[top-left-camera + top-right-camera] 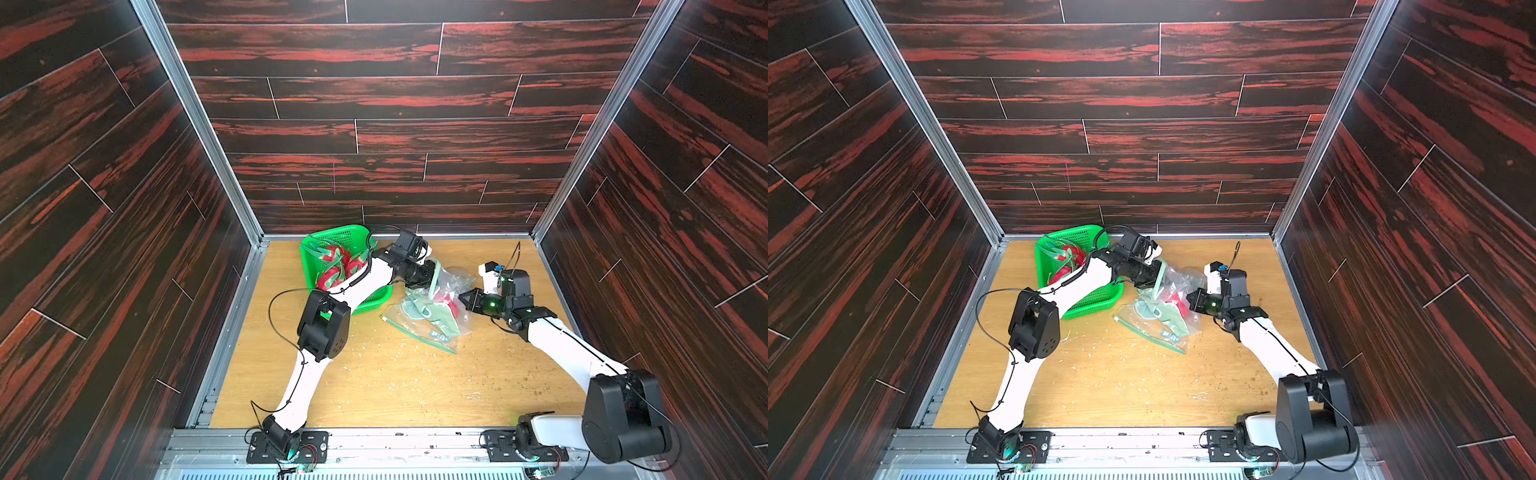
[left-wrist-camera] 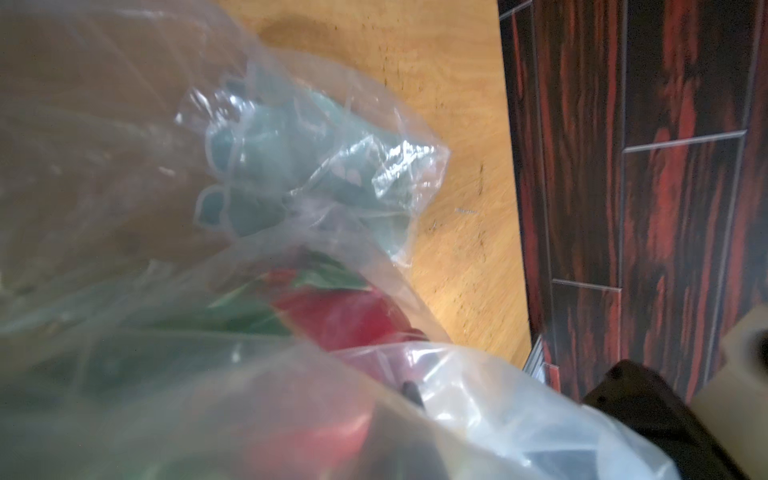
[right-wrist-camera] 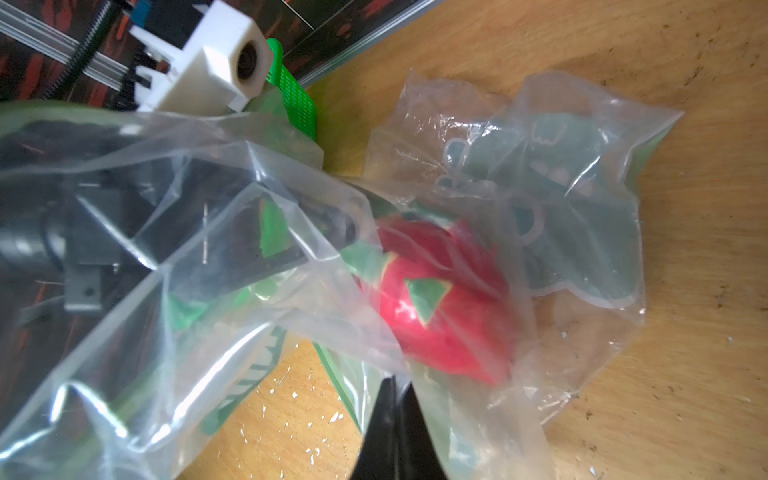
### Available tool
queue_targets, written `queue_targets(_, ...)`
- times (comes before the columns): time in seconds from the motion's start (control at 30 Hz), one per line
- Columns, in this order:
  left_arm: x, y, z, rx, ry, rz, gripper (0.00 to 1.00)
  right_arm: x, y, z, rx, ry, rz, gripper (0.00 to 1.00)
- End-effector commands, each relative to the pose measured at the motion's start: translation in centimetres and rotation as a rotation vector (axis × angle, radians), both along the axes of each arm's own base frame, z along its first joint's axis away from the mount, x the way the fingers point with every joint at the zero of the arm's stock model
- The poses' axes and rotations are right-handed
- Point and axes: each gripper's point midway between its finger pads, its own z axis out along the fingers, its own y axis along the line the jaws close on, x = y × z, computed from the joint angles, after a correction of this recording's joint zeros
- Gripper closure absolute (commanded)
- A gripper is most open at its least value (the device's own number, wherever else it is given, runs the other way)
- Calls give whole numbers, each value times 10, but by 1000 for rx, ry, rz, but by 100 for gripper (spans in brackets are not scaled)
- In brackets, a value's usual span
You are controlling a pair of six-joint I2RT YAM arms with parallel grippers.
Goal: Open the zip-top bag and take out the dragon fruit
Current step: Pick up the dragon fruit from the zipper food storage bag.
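A clear zip-top bag (image 1: 432, 320) (image 1: 1163, 328) with green print lies crumpled mid-table. One red-pink dragon fruit (image 1: 451, 303) (image 3: 440, 299) (image 2: 340, 320) is inside it. My left gripper (image 1: 432, 276) (image 1: 1156, 276) reaches in from the basket side and is shut on the bag's raised green zip edge. Film drapes over it, and only one dark fingertip (image 2: 411, 390) shows in the left wrist view. My right gripper (image 1: 462, 298) (image 3: 395, 384) meets the bag from the opposite side, jaws nearly together and pinching film beside the fruit.
A green perforated basket (image 1: 374, 301) (image 1: 1100, 301) (image 3: 297, 99) at the back left holds more dragon fruit (image 1: 332, 266) (image 1: 1065, 257), with my left forearm crossing over it. Crumbs litter the wooden table (image 1: 395, 386). Dark walls close in on three sides.
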Motion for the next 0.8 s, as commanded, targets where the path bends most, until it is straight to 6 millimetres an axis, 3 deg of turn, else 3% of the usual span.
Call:
queue_targets(0.0,-18,10,81,-7,-179,-83,100,-9,-5,18,52,-9,-8,78)
queue_targets(0.17,-33,20,103,47,-268,-182,100,-14,-20,37,147,6,-38,63)
queue_targets(0.4,-57,22,129,63,-410,-348,100,-8,-33,52,348,56,-46,51)
queue_targets(0.77,-98,24,186,31,-730,-546,100,11,-17,61,597,141,57,36)
